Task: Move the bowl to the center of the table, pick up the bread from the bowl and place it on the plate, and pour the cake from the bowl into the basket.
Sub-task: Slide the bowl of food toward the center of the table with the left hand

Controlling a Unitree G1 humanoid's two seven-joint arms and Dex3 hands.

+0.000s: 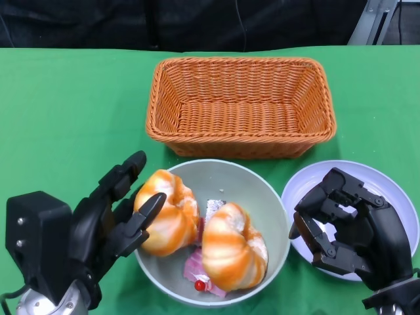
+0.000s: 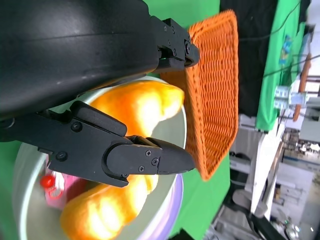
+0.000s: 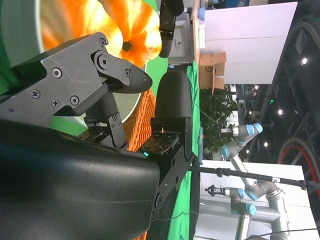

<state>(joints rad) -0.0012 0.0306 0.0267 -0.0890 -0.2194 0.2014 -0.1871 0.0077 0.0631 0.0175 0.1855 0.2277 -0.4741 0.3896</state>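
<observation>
Green table (image 1: 72,105), basket (image 1: 240,105) whole overhead, edge-on from left wrist

Two breads (image 1: 167,211), one cake (image 1: 200,266)

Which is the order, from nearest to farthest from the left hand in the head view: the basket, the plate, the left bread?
From the left hand:
1. Left bread, at its fingers, in the bowl's left side.
2. Basket, behind the bowl.
3. Plate, far right, under the right hand.
</observation>
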